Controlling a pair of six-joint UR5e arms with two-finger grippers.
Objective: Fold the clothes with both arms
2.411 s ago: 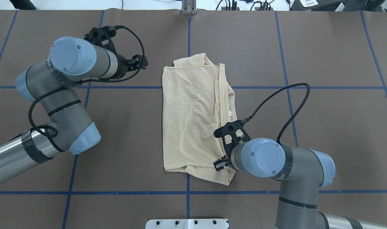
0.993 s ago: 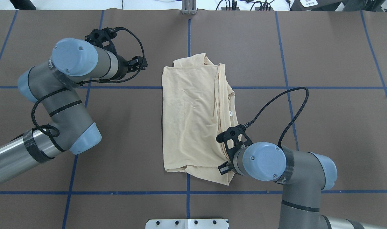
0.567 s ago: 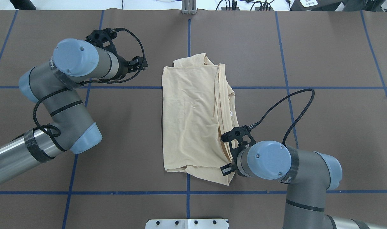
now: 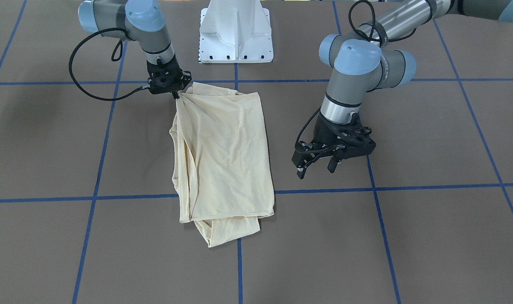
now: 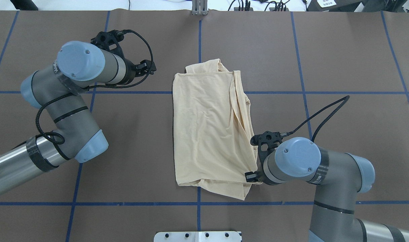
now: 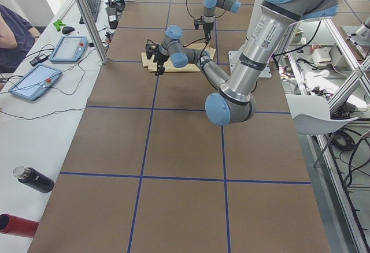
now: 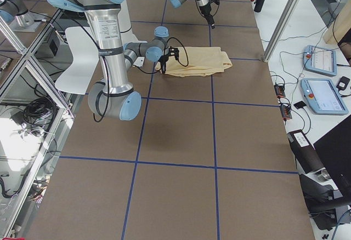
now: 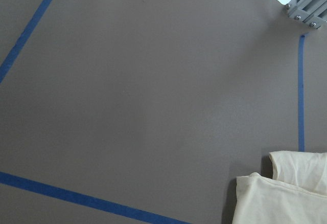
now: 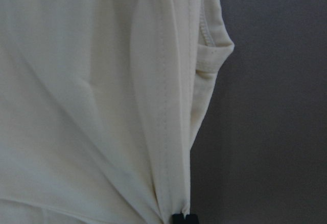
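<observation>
Read the overhead view as a clock face centred on the shirt point(image 5: 208, 127). The shirt lies mid-counter, already folded into a long panel running from 12 to 6, with doubled layers showing along its 3 o'clock edge and a loose flap poking out at 12.

Your right tool point(image 4: 175, 94) sits at the shirt's 5 o'clock corner, closed on the fabric. The right wrist view shows its tips together at the bottom of the frame with a stitched edge gathered into them. Creases fan out from that pinch across the panel, so the cloth there is under tension, not lying slack. I judge that a corner hold like this lets you lift or drag a whole side without bunching the middle.

Your left tool point(image 4: 315, 169) hangs at about 10 o'clock, well off the fabric, with its fingers spread wide and nothing between them. It hovers over bare counter point(image 5: 342, 50), and its wrist camera catches only the shirt's far corner low in the frame. That looks like a waiting post. From there it seems placed to drop onto the 11 o'clock corner and match the right side's hold.

With only one corner held, pulling now would likely skew the panel, so bring the left in first.
</observation>
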